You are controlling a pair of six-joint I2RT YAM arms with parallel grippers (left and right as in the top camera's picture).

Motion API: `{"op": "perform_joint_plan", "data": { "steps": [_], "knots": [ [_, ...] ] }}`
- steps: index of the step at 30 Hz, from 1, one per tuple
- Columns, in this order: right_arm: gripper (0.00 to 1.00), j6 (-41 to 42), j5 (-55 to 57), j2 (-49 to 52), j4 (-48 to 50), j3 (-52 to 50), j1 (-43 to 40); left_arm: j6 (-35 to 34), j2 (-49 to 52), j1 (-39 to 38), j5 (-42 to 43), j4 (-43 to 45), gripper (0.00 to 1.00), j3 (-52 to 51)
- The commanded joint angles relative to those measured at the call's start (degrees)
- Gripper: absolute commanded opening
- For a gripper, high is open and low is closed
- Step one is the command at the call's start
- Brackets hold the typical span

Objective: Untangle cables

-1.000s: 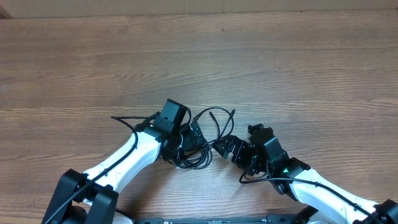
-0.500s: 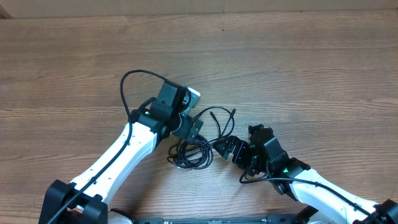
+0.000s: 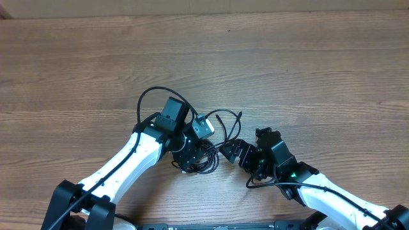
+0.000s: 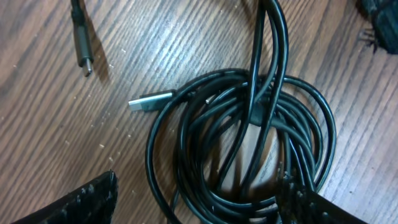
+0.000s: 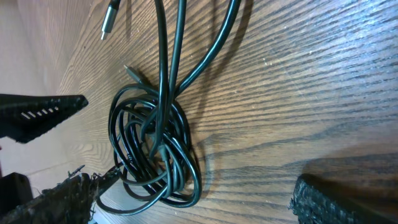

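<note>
The cables (image 3: pixel 206 161) lie as one tangled coil of thin black cords on the wooden table, with two loose ends running up toward (image 3: pixel 220 115). In the left wrist view the coil (image 4: pixel 249 143) fills the middle, and a silvery plug (image 4: pixel 149 99) and a dark plug (image 4: pixel 84 62) lie free to its left. My left gripper (image 3: pixel 193 151) is low over the coil, open, its fingers (image 4: pixel 87 202) straddling the coil's lower part. My right gripper (image 3: pixel 235 152) stands open just right of the coil (image 5: pixel 155 149), with nothing between its fingers (image 5: pixel 348 199).
A thicker black arm cable (image 3: pixel 148 99) arcs above the left wrist. Another arm cable (image 3: pixel 255 184) loops beside the right arm. The left gripper's finger (image 5: pixel 37 112) shows at the left of the right wrist view. Bare wood (image 3: pixel 287 70) stretches behind both arms.
The left gripper rose off the coil and swung back, then came down over it again with its wrist turned. The right arm has not moved.
</note>
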Motion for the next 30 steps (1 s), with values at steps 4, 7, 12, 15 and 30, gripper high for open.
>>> {"op": "perform_joint_plan", "data": {
  "steps": [4, 7, 12, 15, 30],
  "knots": [
    [1.0, -0.24, 0.85, 0.0, 0.37, -0.11, -0.37, 1.68, 0.48, 0.28, 1.33, 8.07, 0.72, -4.68],
    [1.0, -0.24, 0.85, 0.0, 0.35, -0.11, -0.37, 1.7, 0.48, 0.28, 1.22, 9.6, 0.68, -5.53],
    [1.0, -0.24, 1.03, 0.0, 0.35, -0.11, -0.39, 1.68, 0.48, 0.31, 1.18, 11.78, 0.67, -6.62],
    [1.0, -0.26, 1.05, 0.0, 0.35, -0.11, -0.37, 1.68, 0.48, 0.42, 1.05, 13.11, 0.68, -8.13],
    [1.0, -0.24, 1.03, 0.0, 0.37, -0.11, -0.37, -6.05, 0.48, 4.02, 4.2, 19.82, 0.62, -12.24]
  ]
}}
